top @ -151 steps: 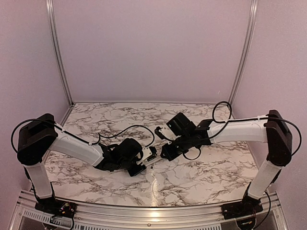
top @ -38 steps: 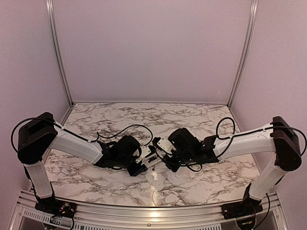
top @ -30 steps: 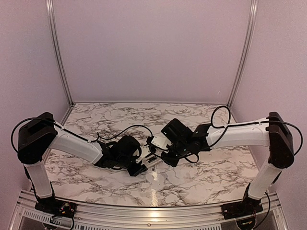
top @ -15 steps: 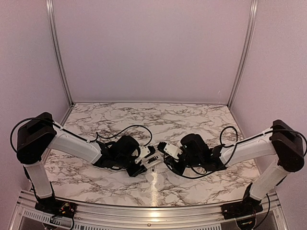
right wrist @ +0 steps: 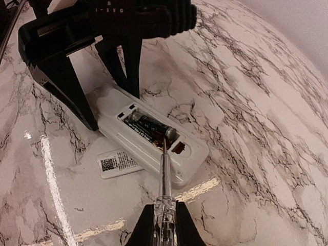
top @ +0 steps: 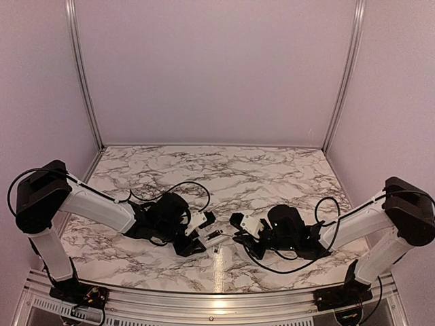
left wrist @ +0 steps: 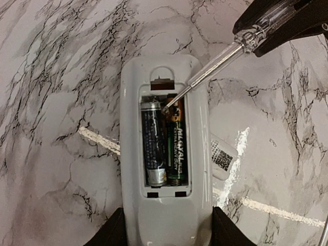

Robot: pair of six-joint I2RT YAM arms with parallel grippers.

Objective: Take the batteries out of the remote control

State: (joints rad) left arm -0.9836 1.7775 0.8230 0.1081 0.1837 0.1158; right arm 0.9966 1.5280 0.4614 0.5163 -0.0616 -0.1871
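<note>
The white remote control (left wrist: pixel 164 205) lies on the marble with its open battery recess facing up. Two dark batteries (left wrist: pixel 164 143) lie side by side in it. My left gripper (left wrist: pixel 166 241) is shut on the remote's near end. My right gripper (right wrist: pixel 165 230) is shut on a clear-handled screwdriver (right wrist: pixel 164 179); its thin metal tip rests at the batteries' end (right wrist: pixel 165 137) inside the remote (right wrist: pixel 148 141). In the top view the remote (top: pixel 212 237) lies between the left gripper (top: pixel 197 238) and the right gripper (top: pixel 239 234).
The white battery cover (right wrist: pixel 118 163), label side up, lies on the table beside the remote; it also shows in the left wrist view (left wrist: pixel 223 156). Both arms stretch low across the marble table (top: pixel 224 170) near its front.
My right arm has swung down and lowered near the front, bringing the screwdriver tip into the battery recess. The left gripper stays on the remote and has shifted slightly toward the front.
</note>
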